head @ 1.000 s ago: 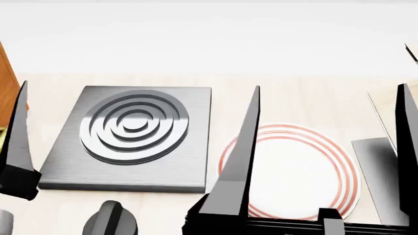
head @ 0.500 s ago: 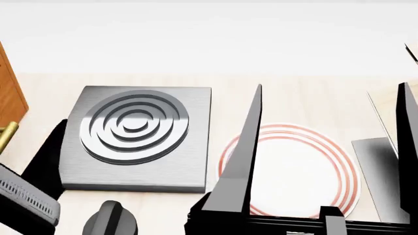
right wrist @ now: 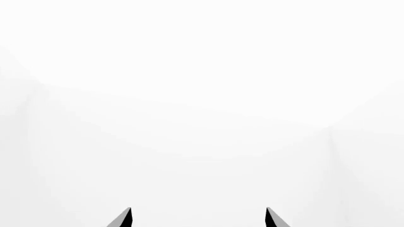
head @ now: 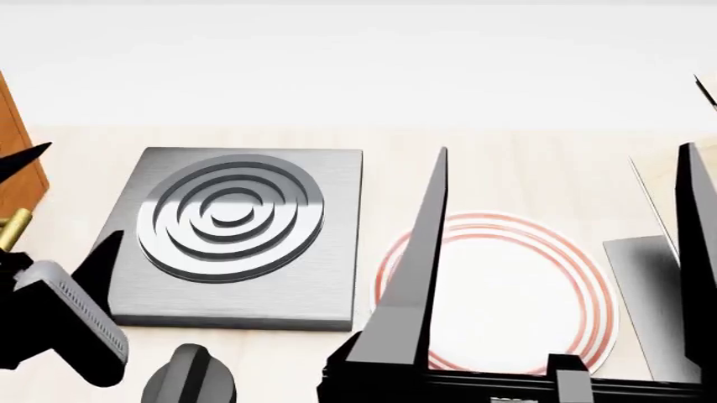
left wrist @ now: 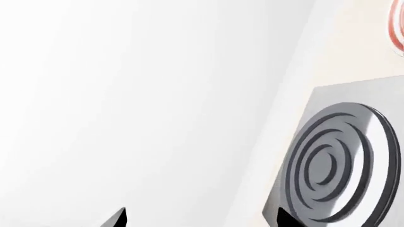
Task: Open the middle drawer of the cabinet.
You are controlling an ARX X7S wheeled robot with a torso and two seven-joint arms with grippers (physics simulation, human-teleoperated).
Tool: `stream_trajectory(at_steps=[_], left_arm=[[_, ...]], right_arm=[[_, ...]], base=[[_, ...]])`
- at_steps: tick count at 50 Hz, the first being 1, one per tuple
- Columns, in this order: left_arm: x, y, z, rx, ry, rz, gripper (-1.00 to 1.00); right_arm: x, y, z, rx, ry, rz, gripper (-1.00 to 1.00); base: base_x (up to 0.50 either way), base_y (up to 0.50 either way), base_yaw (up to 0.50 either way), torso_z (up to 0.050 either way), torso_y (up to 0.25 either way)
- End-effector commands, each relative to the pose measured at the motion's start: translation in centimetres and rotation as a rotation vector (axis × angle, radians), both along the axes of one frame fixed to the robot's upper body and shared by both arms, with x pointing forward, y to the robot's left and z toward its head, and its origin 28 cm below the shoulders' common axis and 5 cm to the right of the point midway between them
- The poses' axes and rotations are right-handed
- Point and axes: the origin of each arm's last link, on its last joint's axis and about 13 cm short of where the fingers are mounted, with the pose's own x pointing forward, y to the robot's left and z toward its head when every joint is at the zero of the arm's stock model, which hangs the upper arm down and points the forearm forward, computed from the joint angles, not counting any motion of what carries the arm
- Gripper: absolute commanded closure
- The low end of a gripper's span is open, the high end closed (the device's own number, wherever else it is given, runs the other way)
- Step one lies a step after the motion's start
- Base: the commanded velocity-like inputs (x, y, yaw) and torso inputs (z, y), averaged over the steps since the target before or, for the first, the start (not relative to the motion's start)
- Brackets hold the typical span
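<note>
No text, label, brand, number or sign can be read in any view.

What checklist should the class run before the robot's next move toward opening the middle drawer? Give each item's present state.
1. Left gripper open: ok, tips apart in both views.
2. Left gripper near the cabinet: ok, beside its edge.
3. Brass handle between the left gripper's fingers: cannot tell.
4. That handle belongs to the middle drawer: cannot tell, only a sliver shows.
5. Right gripper holds nothing: ok, open above the plate.
6. Hotplate out of the left arm's way: not ok, right beside it.
</note>
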Motion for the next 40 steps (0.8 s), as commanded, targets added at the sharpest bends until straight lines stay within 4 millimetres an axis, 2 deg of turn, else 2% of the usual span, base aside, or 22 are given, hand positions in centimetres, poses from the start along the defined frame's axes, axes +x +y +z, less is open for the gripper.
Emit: stream_trajectory(at_steps=[1,40], left_arm=[[2.0,0.5,-0.8,0.078,0.032,0.039,-1.0],[6.4,3.3,-2.5,0.175,0.104,0.191,-1.0]], right_arm=[[0.0,-0.2,0.0,-0.013,0.004,-0.02,-1.0],[0.0,-0.4,0.0,-0.015,0.01,-0.021,-1.0]], base=[[0.0,0.0,0.0,0.0,0.0],[0.0,0.0,0.0,0.0,0.0]])
